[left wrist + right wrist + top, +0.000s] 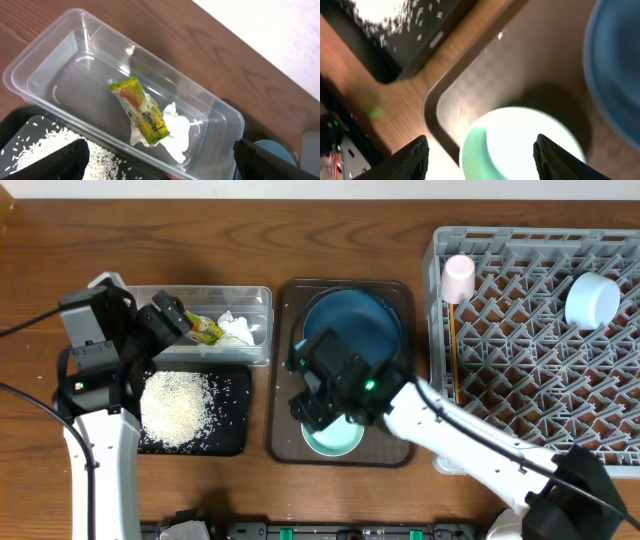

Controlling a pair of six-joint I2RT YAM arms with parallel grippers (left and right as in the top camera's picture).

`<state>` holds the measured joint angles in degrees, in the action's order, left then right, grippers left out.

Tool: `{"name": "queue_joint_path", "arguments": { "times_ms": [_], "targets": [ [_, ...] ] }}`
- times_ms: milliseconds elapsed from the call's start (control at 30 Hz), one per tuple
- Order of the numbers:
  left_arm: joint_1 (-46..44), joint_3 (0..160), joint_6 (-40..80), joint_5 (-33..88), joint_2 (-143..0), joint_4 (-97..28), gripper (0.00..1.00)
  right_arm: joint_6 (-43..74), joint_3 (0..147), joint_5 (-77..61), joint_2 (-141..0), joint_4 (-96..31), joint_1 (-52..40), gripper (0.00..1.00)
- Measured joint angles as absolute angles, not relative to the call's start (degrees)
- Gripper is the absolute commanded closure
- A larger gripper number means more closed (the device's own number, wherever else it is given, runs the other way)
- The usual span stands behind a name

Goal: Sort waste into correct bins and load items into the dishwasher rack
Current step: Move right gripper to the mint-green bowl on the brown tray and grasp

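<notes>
The left gripper (172,318) hangs open and empty above the clear tub (85,90), upper left overhead, where the yellow-green wrapper (141,114), print too small to read, lies partly on the white tissue (175,136). The right gripper (482,150), fingers spread, hovers over the pale green bowl (520,145) on the brown tray (535,65).

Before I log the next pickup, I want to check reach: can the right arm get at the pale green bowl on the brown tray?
Probably yes. The right gripper hangs open above the pale green bowl, a finger to each side, and nothing covers it; the blue plate sits beside it.
</notes>
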<state>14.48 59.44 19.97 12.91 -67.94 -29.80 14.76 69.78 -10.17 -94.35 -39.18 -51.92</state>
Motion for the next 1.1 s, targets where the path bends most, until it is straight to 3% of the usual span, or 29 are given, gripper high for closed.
{"name": "queue_joint_path", "arguments": {
  "times_ms": [600,733,900,1100],
  "targets": [
    [14.5,59.4,19.6,12.9,-68.1,-29.8,0.05,11.5,66.9,-8.9,-101.3,-43.0,-62.0,0.39],
    [14.5,59.4,19.6,12.9,-68.1,-29.8,0.05,11.2,66.9,-8.4,-101.8,-43.5,-62.0,0.46],
    [14.5,59.4,19.6,12.9,-68.1,-29.8,0.05,10.7,66.9,-7.4,-101.8,-43.7,-62.0,0.69],
    [14.5,59.4,19.6,12.9,-68.1,-29.8,0.05,10.9,66.9,-3.6,-101.9,-45.2,-62.0,0.7]
  ]
}}
